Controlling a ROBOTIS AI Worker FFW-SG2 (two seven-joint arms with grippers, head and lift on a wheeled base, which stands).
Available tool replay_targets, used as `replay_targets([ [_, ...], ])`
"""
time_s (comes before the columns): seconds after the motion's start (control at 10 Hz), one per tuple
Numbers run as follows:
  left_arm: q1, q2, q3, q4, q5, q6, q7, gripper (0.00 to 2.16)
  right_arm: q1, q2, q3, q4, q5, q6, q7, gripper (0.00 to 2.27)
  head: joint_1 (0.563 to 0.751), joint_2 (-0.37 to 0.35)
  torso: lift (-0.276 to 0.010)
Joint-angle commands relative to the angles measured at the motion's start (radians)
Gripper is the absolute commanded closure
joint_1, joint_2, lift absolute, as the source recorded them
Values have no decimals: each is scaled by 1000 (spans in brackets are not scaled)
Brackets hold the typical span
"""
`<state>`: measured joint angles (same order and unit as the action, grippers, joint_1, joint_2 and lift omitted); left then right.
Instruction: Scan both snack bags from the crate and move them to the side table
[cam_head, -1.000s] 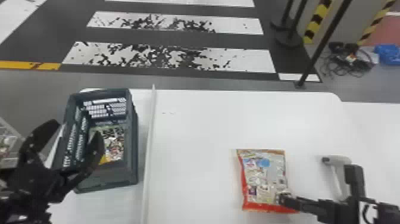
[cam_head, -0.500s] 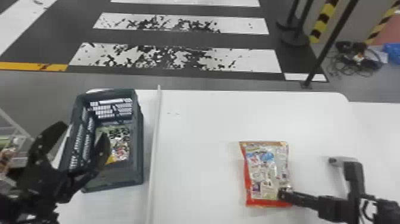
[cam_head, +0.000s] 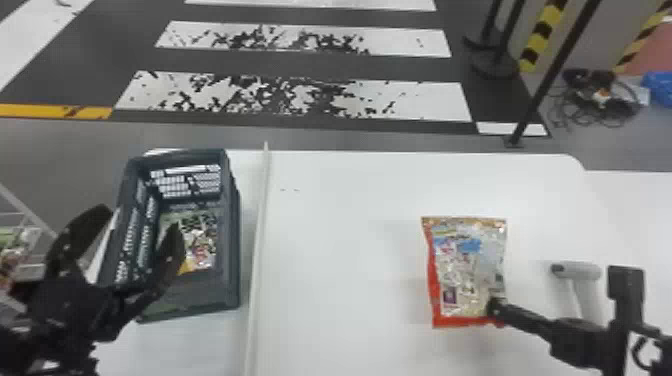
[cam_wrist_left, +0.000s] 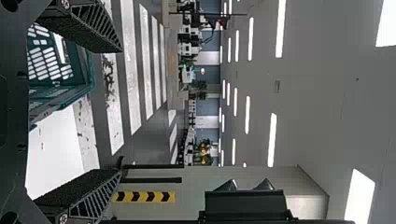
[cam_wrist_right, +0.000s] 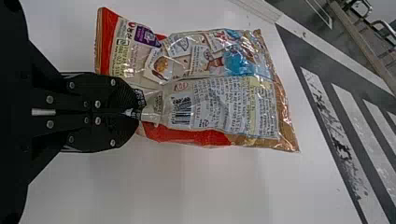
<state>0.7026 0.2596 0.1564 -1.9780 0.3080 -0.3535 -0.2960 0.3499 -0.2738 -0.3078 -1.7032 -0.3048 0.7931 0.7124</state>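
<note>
Red-edged snack bag (cam_head: 465, 265), right of the crate (cam_head: 230, 260); my right gripper (cam_wrist_right: 139, 113) clamps it, its barcode (cam_wrist_right: 181, 111) already in view. My left gripper (cam_head: 139, 220) hangs near the crate; fingers apart.

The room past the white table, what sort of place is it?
Probably an indoor demo or test hall: ceiling strip lights, crosswalk stripes on the floor and hazard markings.

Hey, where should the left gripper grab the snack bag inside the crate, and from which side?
Probably the middle of the snack bag, coming from straight above: the crate walls it in around the sides but is open on top.
</note>
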Motion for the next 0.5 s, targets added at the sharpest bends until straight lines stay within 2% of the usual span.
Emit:
replay_targets([
  [0.0, 5, -5, -3, 1, -6, 0, -2, 70, 15, 8, -83, -72, -59, 16, -39, 2243, 695, -40, -29],
  [0.2, 5, -7, -11, 22, -10, -9, -2, 70, -11, 7, -220, -113, -117, 78, -102, 2243, 695, -95, -29],
  [0.4, -2, -8, -18, 44, -12, -31, -3, 70, -98, -38, -303, -39, -125, 87, -185, 2243, 695, -200, -29],
])
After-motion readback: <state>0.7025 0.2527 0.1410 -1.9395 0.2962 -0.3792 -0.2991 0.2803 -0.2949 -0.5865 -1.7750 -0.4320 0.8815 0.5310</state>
